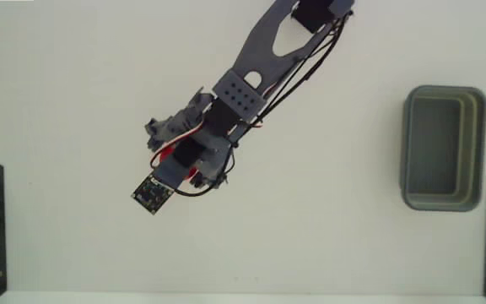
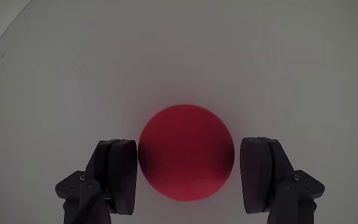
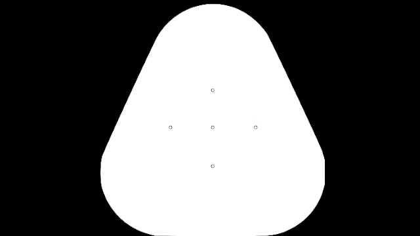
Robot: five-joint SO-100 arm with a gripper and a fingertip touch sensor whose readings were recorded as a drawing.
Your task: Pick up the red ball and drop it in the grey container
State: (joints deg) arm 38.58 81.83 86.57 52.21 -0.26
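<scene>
In the wrist view the jaws [image 2: 188, 177] stand apart, one finger on each side of the red ball [image 2: 186, 152], which sits between them on the white counter [image 2: 73, 74]. The left finger [image 2: 118, 177] meets the ball's edge or nearly so; the right finger [image 2: 261, 174] shows a thin gap, so the ball is not clamped. In the fixed view the arm [image 1: 243, 93] hides most of the ball. The grey container [image 1: 443, 148] lies well apart from the jaws, at the right of that view.

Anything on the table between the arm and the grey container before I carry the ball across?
Nothing: in the fixed view, only bare white table lies between the gripper and the grey container.
</scene>
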